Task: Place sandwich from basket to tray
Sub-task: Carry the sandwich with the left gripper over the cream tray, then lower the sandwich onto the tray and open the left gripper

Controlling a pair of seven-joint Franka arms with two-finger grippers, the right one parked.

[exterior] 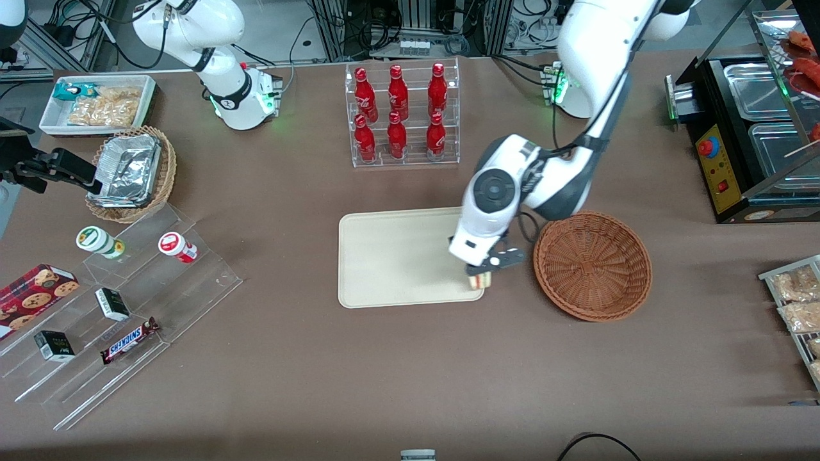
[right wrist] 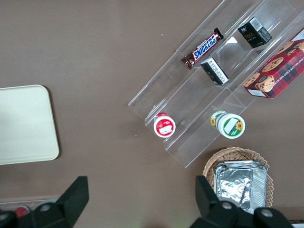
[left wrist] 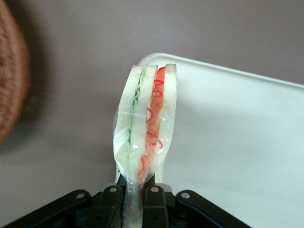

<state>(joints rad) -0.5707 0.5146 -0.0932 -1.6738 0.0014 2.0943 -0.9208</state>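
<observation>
Front view had your gripper [exterior: 485, 269] over the corner of the tray [exterior: 391, 256] nearest the camera, on the side facing the basket [exterior: 592, 266]. You could see the sandwich [exterior: 478, 280] hanging below it, right at the tray's rim, with the basket just beside it toward the working arm's end of the table and holding nothing.

From the left wrist camera, you saw the fingers [left wrist: 154, 202] closed on the sandwich [left wrist: 147, 123], pinching its narrow end. It was wrapped in clear film and stood on edge, so the green and red filling layers faced the camera between the pale bread slices. It sat above the tray [left wrist: 237, 142] corner, partly over the tray and partly over the brown table [left wrist: 76, 85]. Whether it touched the tray you could not tell. A slice of the basket [left wrist: 9, 71] showed at the edge of that view, apart from the sandwich.

Farther from the front camera than the tray, you had a clear rack of red bottles [exterior: 400, 112].
</observation>
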